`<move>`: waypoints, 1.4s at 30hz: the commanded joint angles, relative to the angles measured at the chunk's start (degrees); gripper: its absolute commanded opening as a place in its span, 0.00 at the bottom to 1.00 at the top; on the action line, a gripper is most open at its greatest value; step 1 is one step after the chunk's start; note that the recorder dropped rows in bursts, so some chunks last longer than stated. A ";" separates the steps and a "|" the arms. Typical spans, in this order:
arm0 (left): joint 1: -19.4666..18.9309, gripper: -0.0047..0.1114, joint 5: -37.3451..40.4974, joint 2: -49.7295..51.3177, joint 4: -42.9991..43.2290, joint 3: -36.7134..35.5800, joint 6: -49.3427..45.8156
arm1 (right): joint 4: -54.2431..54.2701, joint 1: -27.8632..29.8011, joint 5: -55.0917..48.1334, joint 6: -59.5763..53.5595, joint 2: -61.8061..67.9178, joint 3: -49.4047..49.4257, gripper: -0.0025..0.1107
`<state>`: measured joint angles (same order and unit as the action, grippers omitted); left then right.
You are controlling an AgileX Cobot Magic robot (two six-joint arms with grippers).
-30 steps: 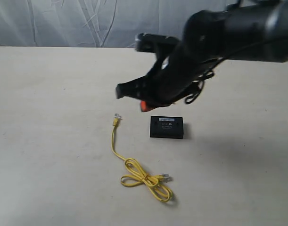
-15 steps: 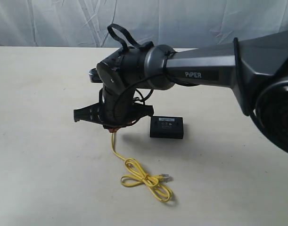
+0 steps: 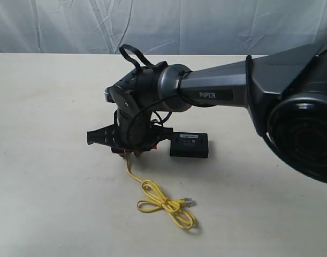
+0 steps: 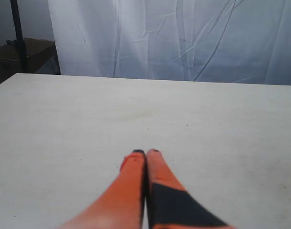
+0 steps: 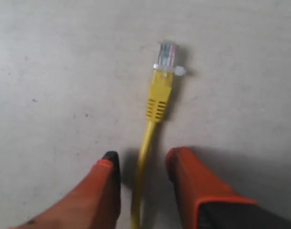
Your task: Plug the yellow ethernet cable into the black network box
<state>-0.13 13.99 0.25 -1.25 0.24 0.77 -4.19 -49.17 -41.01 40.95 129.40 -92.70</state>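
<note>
The yellow ethernet cable (image 3: 158, 202) lies on the table, its near part coiled in loops with a clear plug showing. Its far end runs up under my right gripper (image 3: 132, 152). In the right wrist view that gripper (image 5: 141, 161) is open, and the cable (image 5: 150, 133) passes between its orange fingers without touching them. The far clear plug (image 5: 167, 54) lies just beyond the fingertips. The black network box (image 3: 189, 144) sits flat to the right of the gripper, close beside it. My left gripper (image 4: 145, 152) is shut and holds nothing, well above bare table.
The pale table (image 3: 51, 176) spreads wide on all sides. A white wrinkled curtain (image 3: 72, 27) hangs behind its far edge. My right arm (image 3: 222, 91) reaches in from the right, above the box. A dark stand (image 4: 16, 33) and shelf stand off the table.
The right arm has swung left and down from above the box to the cable's far end, and its fingers now straddle the cable there. Cable and box have not moved.
</note>
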 commanded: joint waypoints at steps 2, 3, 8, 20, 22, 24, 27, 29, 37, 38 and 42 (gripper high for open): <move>-0.28 0.04 -0.68 -0.25 0.29 -0.24 0.18 | -0.89 -0.11 -2.82 -0.38 -0.55 -0.13 0.02; -0.28 0.04 -0.68 -0.25 0.29 -0.24 0.18 | -0.89 -0.11 -3.30 -0.54 -0.89 -0.13 0.02; -0.28 0.04 -0.68 -0.25 0.29 -0.24 0.18 | 1.93 1.15 -7.04 -11.87 -4.64 -0.13 0.02; -0.28 0.04 -0.68 -0.25 0.76 -0.24 0.18 | 6.02 3.16 -2.04 -24.47 -20.81 17.40 0.02; -0.28 0.04 -1.83 -0.25 2.60 -0.24 0.18 | 10.43 4.79 0.12 -27.41 -23.81 21.80 0.02; -0.28 0.04 -4.08 -0.25 2.58 -0.24 0.18 | 13.92 6.98 1.24 -30.84 -26.86 25.29 0.02; -0.28 0.04 -6.90 -0.25 2.36 -0.24 0.18 | 14.87 10.90 1.86 -34.08 -30.88 30.05 0.02; -0.28 0.04 -9.69 -0.25 2.93 -0.24 0.09 | 14.18 12.96 2.25 -35.22 -33.01 33.04 0.02; -0.28 0.04 -22.30 -0.25 3.06 -0.24 0.60 | 12.87 16.03 3.41 -40.95 -35.80 40.06 0.02; -0.28 0.04 -23.90 -0.25 3.06 -0.24 0.60 | 12.87 16.03 4.39 -40.95 -35.80 40.72 0.02; -0.28 0.04 -28.39 -0.25 -6.90 -0.24 1.89 | 12.77 16.03 6.04 -40.95 -35.80 42.18 0.02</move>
<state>-0.13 -11.65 0.25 -1.33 0.24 1.72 9.08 -33.47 -36.40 0.66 94.28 -51.26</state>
